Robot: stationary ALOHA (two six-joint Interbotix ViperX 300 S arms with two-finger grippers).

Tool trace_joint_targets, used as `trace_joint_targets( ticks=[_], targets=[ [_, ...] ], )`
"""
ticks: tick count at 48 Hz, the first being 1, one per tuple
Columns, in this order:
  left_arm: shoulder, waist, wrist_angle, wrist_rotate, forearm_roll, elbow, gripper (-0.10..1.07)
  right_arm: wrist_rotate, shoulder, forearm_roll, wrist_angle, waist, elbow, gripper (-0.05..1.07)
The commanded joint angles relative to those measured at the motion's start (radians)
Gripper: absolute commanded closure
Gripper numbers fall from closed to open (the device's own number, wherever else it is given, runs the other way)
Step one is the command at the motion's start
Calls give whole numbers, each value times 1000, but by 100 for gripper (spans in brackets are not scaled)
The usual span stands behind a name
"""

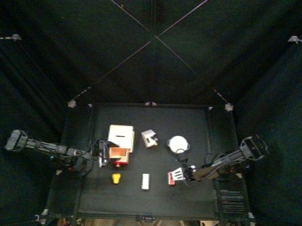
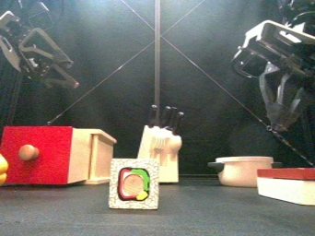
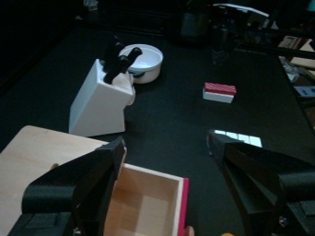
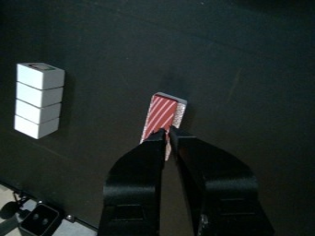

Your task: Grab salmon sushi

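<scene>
The salmon sushi [image 4: 164,115] is a small pink-striped block with a pale underside, lying flat on the black table. It also shows at the table's front right [image 1: 176,176], large at the right edge of the front view [image 2: 290,183], and far off in the left wrist view [image 3: 219,89]. My right gripper [image 4: 169,138] hangs above it with its tips over the block's near end, holding nothing [image 2: 281,123]. My left gripper [image 3: 167,144] is wide open and empty over a wooden box with a red drawer [image 3: 74,180], at the left [image 1: 85,161].
A white segmented roll [image 4: 37,100] [image 1: 145,181] lies left of the sushi; its end faces the front camera [image 2: 133,182]. A yellow piece [image 1: 117,177] lies further left. Behind stand the wooden box [image 2: 55,155], a knife block [image 2: 160,152] and a white pot [image 2: 242,171].
</scene>
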Motion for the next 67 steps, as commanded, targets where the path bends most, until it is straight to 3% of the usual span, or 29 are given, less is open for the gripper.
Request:
trace_joint_targets(
  ticks=[1, 15, 24, 67],
  targets=[
    [3, 3, 0, -2, -2, -11, -5, -3, 2, -2, -3, 2, -11, 41],
    [3, 5, 0, -2, -18, -8, -5, -3, 61, 3, -44, 3, -25, 21],
    [3, 8, 2, -2, -28, -5, -5, -3, 95, 3, -87, 3, -34, 15],
    [3, 20, 2, -2, -38, 5, -5, -5, 213, 51, -121, -6, -69, 14]
  ],
)
